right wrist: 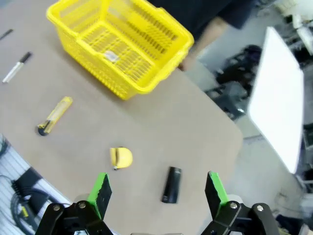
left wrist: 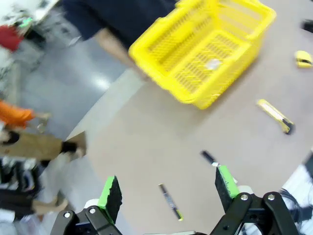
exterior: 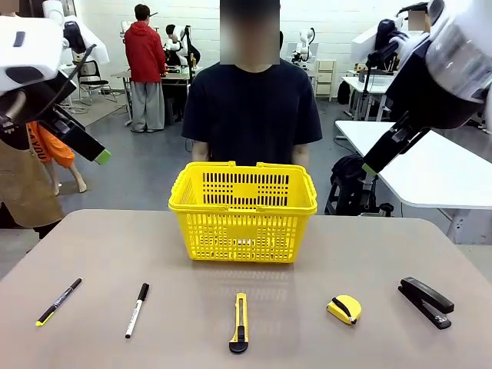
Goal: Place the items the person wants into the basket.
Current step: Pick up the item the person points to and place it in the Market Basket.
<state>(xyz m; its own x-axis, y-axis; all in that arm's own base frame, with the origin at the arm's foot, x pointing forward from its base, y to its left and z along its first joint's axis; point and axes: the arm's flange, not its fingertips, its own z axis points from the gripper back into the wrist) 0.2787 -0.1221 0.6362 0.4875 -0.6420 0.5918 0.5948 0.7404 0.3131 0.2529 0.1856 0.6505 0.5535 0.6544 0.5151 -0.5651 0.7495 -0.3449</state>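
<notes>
Utility knife (exterior: 240,322) lengthwise toward basket (exterior: 243,209)

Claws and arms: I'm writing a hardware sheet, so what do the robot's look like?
The left arm and right arm have glossy white rounded shells, dark toward the wrist. The left claw and right claw are black two-finger linkages with silver bolts and bright green pads.

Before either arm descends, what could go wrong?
1. Pen lies beside the marker, both slim: a wrong pick is possible.
2. Utility knife lies flat on the table: fingers may scrape or slip.
3. Stapler sits near the tape measure; the open right gripper could bump it.
</notes>
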